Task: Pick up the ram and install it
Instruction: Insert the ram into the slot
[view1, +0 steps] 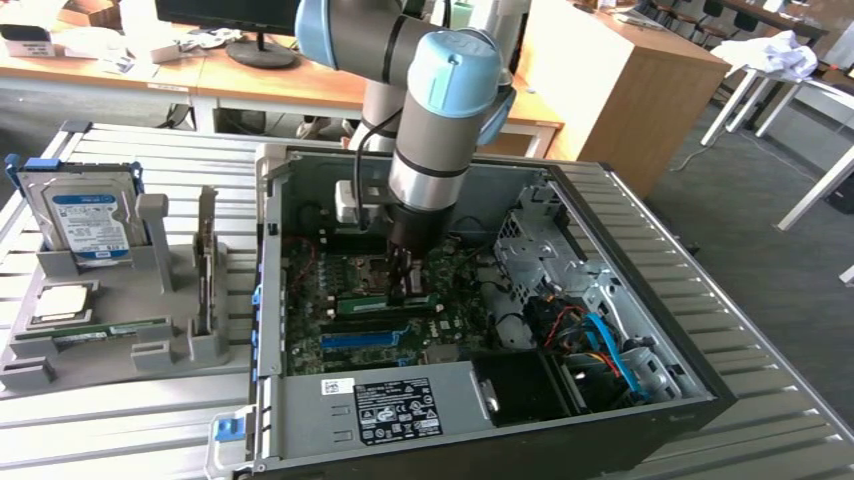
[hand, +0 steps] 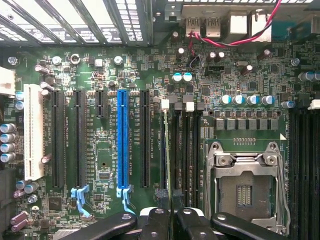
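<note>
Gripper pinches the ram edge-on above motherboard slots.

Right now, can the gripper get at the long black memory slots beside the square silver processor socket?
Probably yes. The gripper hangs inside the open grey computer case, just above the black memory slots, and nothing crosses them; the red wire lies off by the rear ports.

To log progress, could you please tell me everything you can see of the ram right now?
The ram shows edge-on in the wrist view: a thin, green, pale-edged strip reaching out from the claw, which grips it near its middle. It lies parallel to the black memory slots of the motherboard, right alongside them. Whether it is already seated in a slot cannot be told; its pale label shows in the exterior view.
</note>
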